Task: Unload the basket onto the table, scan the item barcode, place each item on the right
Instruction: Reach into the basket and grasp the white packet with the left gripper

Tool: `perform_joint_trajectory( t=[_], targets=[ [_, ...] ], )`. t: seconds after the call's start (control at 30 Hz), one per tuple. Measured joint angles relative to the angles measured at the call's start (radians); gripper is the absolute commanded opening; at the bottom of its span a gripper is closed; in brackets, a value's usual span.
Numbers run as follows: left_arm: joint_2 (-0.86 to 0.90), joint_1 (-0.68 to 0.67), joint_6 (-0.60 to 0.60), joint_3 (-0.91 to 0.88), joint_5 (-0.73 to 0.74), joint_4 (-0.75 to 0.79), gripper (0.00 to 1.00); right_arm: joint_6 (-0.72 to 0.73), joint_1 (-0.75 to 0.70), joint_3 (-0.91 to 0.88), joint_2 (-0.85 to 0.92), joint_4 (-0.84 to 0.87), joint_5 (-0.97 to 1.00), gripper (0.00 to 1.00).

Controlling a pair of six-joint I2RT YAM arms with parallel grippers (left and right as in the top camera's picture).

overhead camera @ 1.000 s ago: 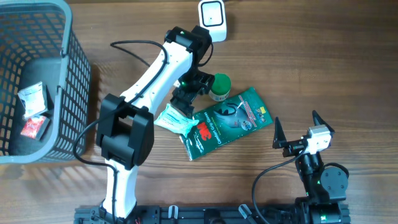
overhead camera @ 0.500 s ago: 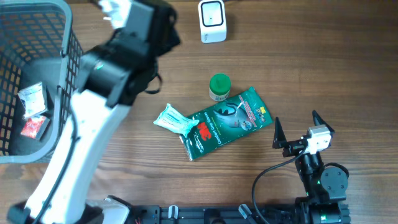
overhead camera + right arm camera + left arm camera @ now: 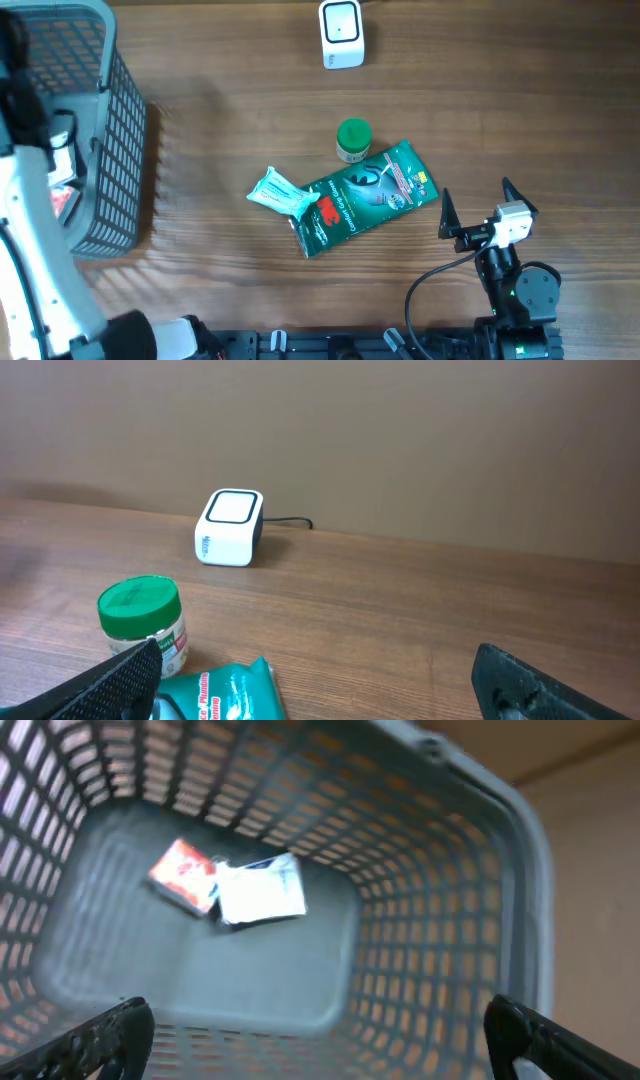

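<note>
The left gripper (image 3: 315, 1038) hangs above the grey mesh basket (image 3: 470, 810), at the 9 o'clock edge of the table. Its fingers are spread as wide as they go and nothing is between them. In the left wrist view two small packets lie on the basket floor, up toward 11 o'clock from the gap between the fingers. A red packet (image 3: 183, 875) and a white packet (image 3: 262, 892) touch side by side, the pair running roughly 9 to 3 o'clock. Whether one overlaps the other I cannot tell.

These look like the items to be scanned next, and the left arm is plainly the nearer one. The right gripper (image 3: 476, 203) sits well apart at the table's 4 o'clock — also wide open and empty.

The white barcode scanner (image 3: 341, 33) stands at 12 o'clock, about 2 o'clock from the basket. Near the table's middle lie a green gloves pack (image 3: 368, 195), a green-capped jar (image 3: 353, 140) and a pale sachet (image 3: 277, 192).

The descent probably has to shift toward 11 o'clock to straddle one packet — the pair's closeness makes taking only one tricky.
</note>
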Motion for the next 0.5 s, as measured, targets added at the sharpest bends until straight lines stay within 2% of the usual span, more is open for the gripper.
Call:
perform_joint_trajectory(
  t=[0.1, 0.2, 0.33, 0.5],
  targets=[
    [0.072, 0.132, -0.033, -0.023, 0.145, 0.015, 1.00, 0.000, 0.000, 0.000, 0.000, 0.000, 0.000, 1.00],
    [0.143, 0.188, -0.036, -0.079, 0.219, 0.066, 1.00, 0.000, 0.000, 0.000, 0.000, 0.000, 0.000, 1.00],
    [0.227, 0.199, -0.023, -0.212, 0.273, 0.230, 1.00, 0.000, 0.000, 0.000, 0.000, 0.000, 0.000, 1.00],
    [0.239, 0.199, -0.016, -0.402, 0.292, 0.458, 1.00, 0.000, 0.000, 0.000, 0.000, 0.000, 0.000, 1.00]
  ],
)
